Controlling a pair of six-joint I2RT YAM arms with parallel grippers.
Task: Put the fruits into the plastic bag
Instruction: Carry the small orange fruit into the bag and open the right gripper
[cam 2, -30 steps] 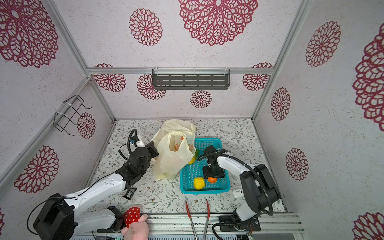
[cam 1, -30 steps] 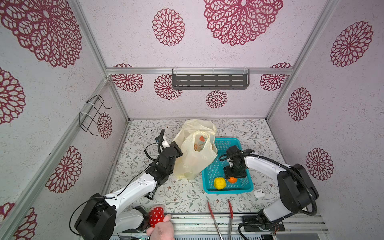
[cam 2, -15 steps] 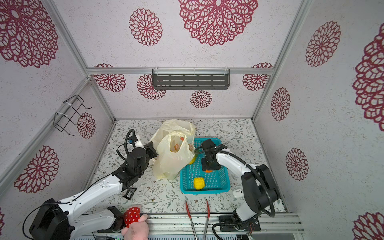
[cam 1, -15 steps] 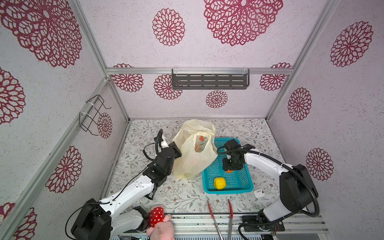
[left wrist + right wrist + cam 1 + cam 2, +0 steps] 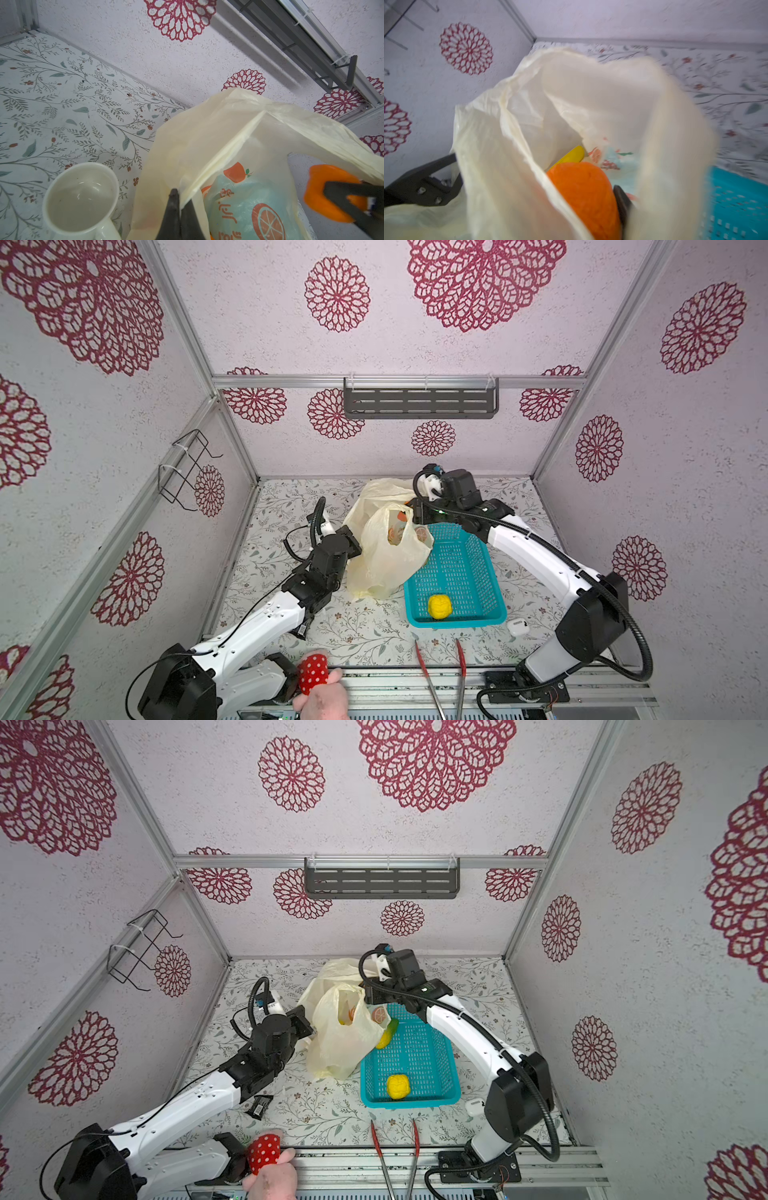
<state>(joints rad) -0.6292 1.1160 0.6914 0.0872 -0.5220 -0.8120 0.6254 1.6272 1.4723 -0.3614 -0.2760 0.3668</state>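
Position of the bag (image 5: pixel 382 568): centre of the counter (image 5: pixel 286 510), upright, mouth open upward.

Left jaws: at 9 o'clock of the bag, clenched on a fold of the bag's rim, as the left wrist view shows.

Right jaws: at 1 o'clock of the bag, grasping an orange (image 5: pixel 583 193) at the open mouth. Bag film lies on both sides of the orange in the right wrist view.

Basket (image 5: pixel 457 568): teal, perforated, at 3 o'clock of the bag and touching it. A lemon (image 5: pixel 439 606) lies at its 6 o'clock end.

A yellow fruit (image 5: pixel 572 155) shows beyond the orange; whether it lies inside the bag cannot be told.

A white mug (image 5: pixel 81 199) stands just beside the bag.
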